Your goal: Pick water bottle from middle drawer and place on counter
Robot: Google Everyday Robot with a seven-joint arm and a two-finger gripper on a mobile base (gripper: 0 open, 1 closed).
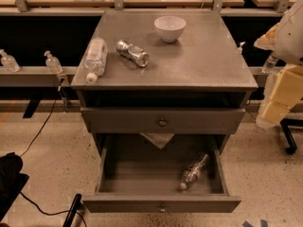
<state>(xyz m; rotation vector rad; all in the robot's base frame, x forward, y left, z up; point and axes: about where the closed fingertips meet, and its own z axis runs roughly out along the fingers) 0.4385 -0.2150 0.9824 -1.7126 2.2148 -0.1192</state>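
Speckled floor (47, 145), grey cabinet (123, 121). Found the drawer (123, 204) pulled out, the water bottle (193, 170) lying on its side in the right half, cap toward the front. Noted a bowl (169, 28), can (133, 53) and bigger bottle (95, 58) on the counter (203, 60). Spotted the gripper (279, 96) at the right edge, beside the cabinet and well apart from the water bottle. It was spread open.

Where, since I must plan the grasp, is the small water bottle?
In the camera view the water bottle lies in the right half of the open drawer, cap toward the front; the tool is at the picture's right edge.
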